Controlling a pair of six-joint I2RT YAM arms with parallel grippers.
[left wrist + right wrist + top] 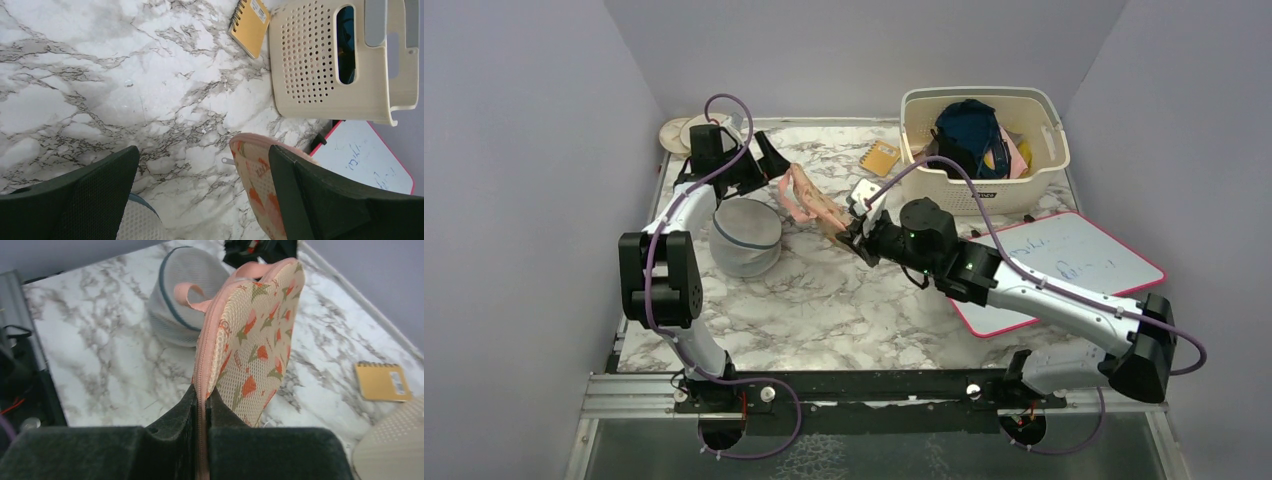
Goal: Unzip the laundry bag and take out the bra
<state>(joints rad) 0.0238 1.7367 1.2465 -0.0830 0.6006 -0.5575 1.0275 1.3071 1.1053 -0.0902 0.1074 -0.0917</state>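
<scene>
The laundry bag [807,197] is held up over the far half of the desk [824,300], about midway between its left and right edges. The right gripper [849,232] is closed on the bag's pink zipper edge. The left gripper [202,152] has its fingers wide apart, with the bag's other end just beside one finger. A pink-framed whiteboard [1074,255] lies at the right edge. A cream basket [984,190] stands in the far right corner. A white mesh dome [744,235] sits near the left edge. A yellow notebook [881,157] lies by the far edge, just left of the basket.
</scene>
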